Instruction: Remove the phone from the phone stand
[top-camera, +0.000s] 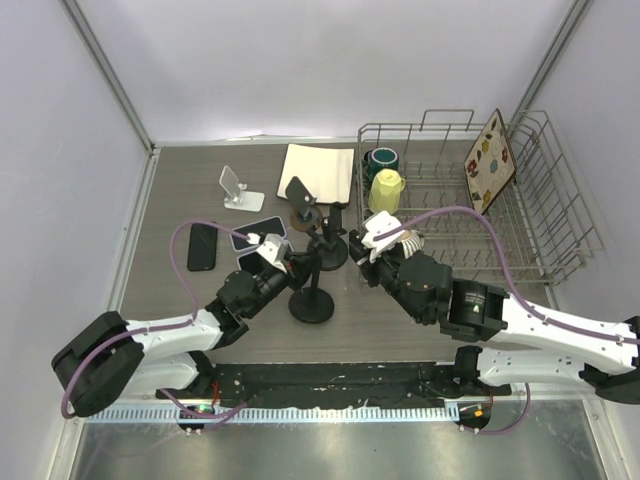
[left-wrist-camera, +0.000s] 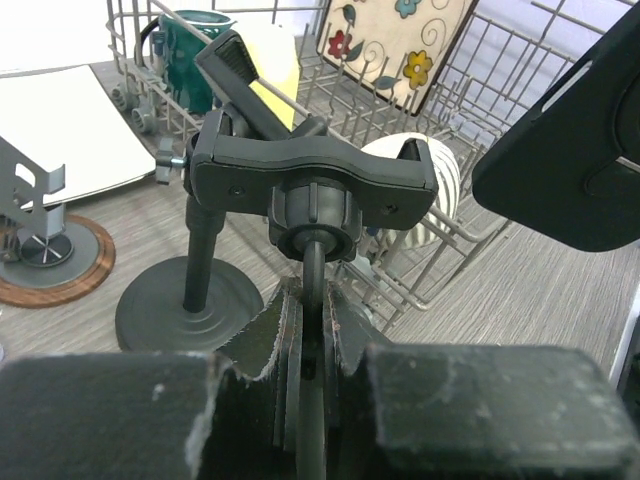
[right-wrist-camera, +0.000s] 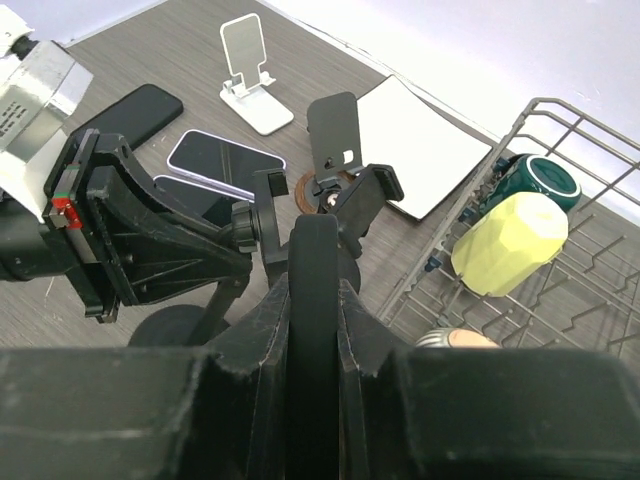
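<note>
Our left gripper (left-wrist-camera: 312, 335) is clenched around the stem of the phone stand (left-wrist-camera: 312, 180). Our right gripper (right-wrist-camera: 313, 300) grasps the black phone (left-wrist-camera: 570, 150) edge-on, just beside the stand's clamp and clear of it.

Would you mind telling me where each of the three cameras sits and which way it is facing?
Top external: above and behind the arm bases, looking down on the table; both arms show, left gripper and right gripper meeting mid-table.
Left wrist: on the left arm, facing the dish rack; its fingers pinch the phone stand stem.
Right wrist: on the right arm, facing the table's far left; its fingers grip the phone.
Shared: both wrist views show the yellow cup.
</note>
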